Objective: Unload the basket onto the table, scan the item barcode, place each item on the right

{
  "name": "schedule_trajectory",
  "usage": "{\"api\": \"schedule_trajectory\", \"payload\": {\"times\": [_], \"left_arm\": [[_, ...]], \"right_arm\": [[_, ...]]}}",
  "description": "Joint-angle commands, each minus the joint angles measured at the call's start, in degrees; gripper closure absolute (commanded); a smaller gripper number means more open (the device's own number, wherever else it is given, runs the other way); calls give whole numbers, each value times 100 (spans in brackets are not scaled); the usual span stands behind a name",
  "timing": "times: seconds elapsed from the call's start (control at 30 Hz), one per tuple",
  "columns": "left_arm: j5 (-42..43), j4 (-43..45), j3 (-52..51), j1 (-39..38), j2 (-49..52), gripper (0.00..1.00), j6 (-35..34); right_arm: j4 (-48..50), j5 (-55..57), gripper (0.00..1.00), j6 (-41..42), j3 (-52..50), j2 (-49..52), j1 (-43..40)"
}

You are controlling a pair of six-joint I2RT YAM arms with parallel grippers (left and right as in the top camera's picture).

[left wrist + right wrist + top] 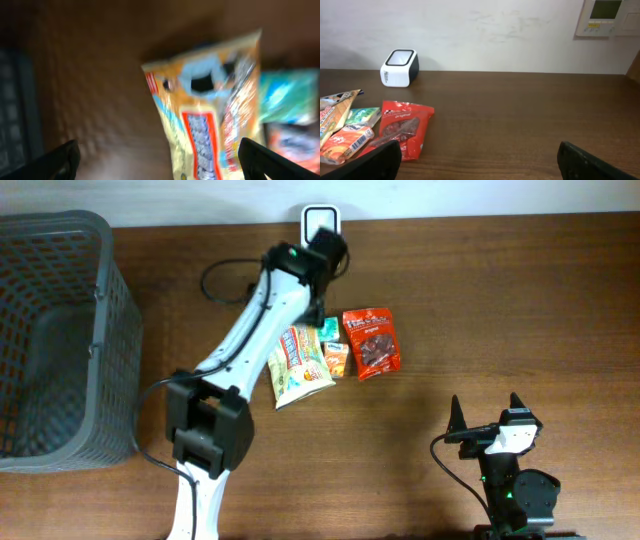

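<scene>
Several snack packs lie mid-table: a yellow bag (pixel 300 366), a small green pack (pixel 330 328), an orange pack (pixel 337 360) and a red bag (pixel 372 342). A white barcode scanner (pixel 318 220) stands at the far edge. My left gripper (pixel 328 252) hovers just in front of the scanner, above the packs. Its blurred wrist view shows it (pixel 159 150) open, the yellow bag (pixel 210 105) lying below, nearer the right finger (pixel 267 160). My right gripper (pixel 485 406) rests open and empty near the front right. Its view shows the scanner (pixel 399 61) and red bag (pixel 402 127).
A grey mesh basket (pixel 100 340) stands at the table's left end. A black cable (pixel 222 280) loops out from my left gripper, left of the scanner. A white wall with a control panel (pixel 609 17) runs behind the table.
</scene>
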Motion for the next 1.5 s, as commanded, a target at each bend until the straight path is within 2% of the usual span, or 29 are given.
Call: {"api": "schedule_trajectory", "payload": {"times": [0.0, 0.1, 0.2, 0.33, 0.4, 0.5, 0.63, 0.7, 0.73, 0.8, 0.9, 0.97, 1.07, 1.13, 1.2, 1.27, 1.37, 1.43, 1.47], "left_arm": [[352, -538, 1810, 153, -369, 1, -9], [461, -1078, 3296, 293, -669, 1, -2], [417, -1749, 3829, 332, -903, 1, -2], [671, -1908, 3440, 332, -914, 1, -2], [343, -1908, 3088, 389, -907, 1, -4], [461, -1908, 2800, 800, -907, 1, -328], [437, -1910, 2699, 1196, -907, 1, -238], [-24, -1910, 2691, 1370, -907, 1, -238], [7, -1910, 2691, 1453, -907, 1, -243], [962, -1908, 2691, 1539, -907, 1, -243], [1176, -1904, 2640, 1532, -907, 1, -251], [1620, -1718, 2640, 1532, -903, 1, -306], [1679, -1611, 2640, 1534, -903, 1, -304], [1679, -1611, 2640, 1532, -903, 1, -304], [1679, -1611, 2640, 1532, -903, 1, -302], [1679, -1611, 2640, 1532, -903, 1, -302], [1679, -1611, 2640, 1532, -903, 1, -304], [1679, -1611, 2640, 1532, -903, 1, -304], [1679, -1611, 2640, 1532, -903, 1, -302]], "right_arm": [[-7, -15, 1, -33, -48, -37, -33], [-7, -15, 1, -33, -48, -37, -33], [-7, -13, 1, -35, -48, -37, -33], [-7, -13, 1, -35, -48, -37, -33], [-7, -15, 1, -35, -48, -37, -33], [-7, -15, 1, -35, -48, -37, -33], [-7, -15, 1, -35, -48, -37, -33], [-7, -15, 1, -35, -48, -37, -33], [-7, -15, 1, -35, -48, -37, -33], [-7, -15, 1, -35, -48, -37, -33], [-7, -15, 1, -33, -48, -37, -33], [-7, -11, 1, -35, -48, -37, -33], [4, -31, 1, -24, -48, -37, -33], [52, -592, 1, 455, -48, -37, -33], [149, -2144, 1, 1836, -48, -37, -33], [424, -2726, 1, 2581, -48, -39, -33], [1558, -3012, 1, 3637, -48, -39, -33], [2905, -3248, 1, 3637, -35, -37, -33], [3246, -3141, 1, 3633, 44, -37, -33]]}}
